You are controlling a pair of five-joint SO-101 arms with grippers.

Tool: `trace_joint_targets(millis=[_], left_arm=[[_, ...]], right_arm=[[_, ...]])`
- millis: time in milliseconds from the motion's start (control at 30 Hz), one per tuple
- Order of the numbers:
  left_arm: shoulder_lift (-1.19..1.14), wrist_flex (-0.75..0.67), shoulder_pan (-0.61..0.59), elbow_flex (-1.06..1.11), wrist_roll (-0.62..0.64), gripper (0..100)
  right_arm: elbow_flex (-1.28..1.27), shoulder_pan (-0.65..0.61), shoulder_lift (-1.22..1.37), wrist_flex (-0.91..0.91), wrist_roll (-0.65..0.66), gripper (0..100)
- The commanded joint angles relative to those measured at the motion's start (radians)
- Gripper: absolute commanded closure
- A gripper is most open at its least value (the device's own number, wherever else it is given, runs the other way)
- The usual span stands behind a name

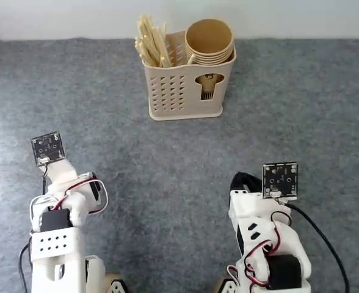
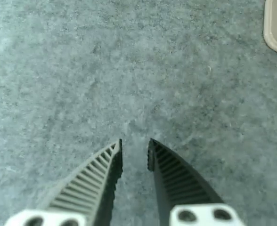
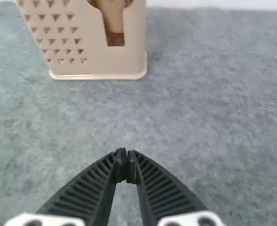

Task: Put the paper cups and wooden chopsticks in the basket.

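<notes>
Beige basket [image 1: 179, 91] at twelve o'clock holds the paper cups [image 1: 209, 39] and wooden chopsticks [image 1: 152, 43]; I judge the task done. Left end effector [image 2: 134, 143] slightly spread, right end effector [image 3: 127, 155] pressed together; I'd simply park.

No readable text (none on any surface)

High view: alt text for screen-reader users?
A beige perforated plastic basket holds stacked tan paper cups and a bundle of wooden chopsticks, far side of a grey table. Two white robot arms sit nearer.
</notes>
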State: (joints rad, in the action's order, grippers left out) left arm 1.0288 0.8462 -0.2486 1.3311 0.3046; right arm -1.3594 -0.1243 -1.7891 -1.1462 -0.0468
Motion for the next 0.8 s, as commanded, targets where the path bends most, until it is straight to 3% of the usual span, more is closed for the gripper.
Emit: trace_joint_targets(millis=[0, 167, 400, 533, 767], left_arm=[[0.123, 0.080, 0.006, -0.087, 0.023, 94], [0.404, 0.097, 0.009, 0.027, 0.034, 97], [0.804, 0.180, 0.157, 0.211, -0.014, 97], [0.761, 0.184, 0.264, 0.231, -0.049, 98], [0.796, 0.183, 0.313, 0.309, -0.054, 98]], right_arm=[[0.005, 0.042, -0.007, -0.012, -0.011, 99.0], [-0.063, 0.042, -0.025, -0.056, -0.012, 99.0], [-0.135, 0.047, -0.027, -0.064, -0.012, 99.0], [-0.173, 0.047, -0.027, -0.064, -0.012, 99.0], [-0.296, 0.047, -0.027, -0.061, -0.012, 99.0]])
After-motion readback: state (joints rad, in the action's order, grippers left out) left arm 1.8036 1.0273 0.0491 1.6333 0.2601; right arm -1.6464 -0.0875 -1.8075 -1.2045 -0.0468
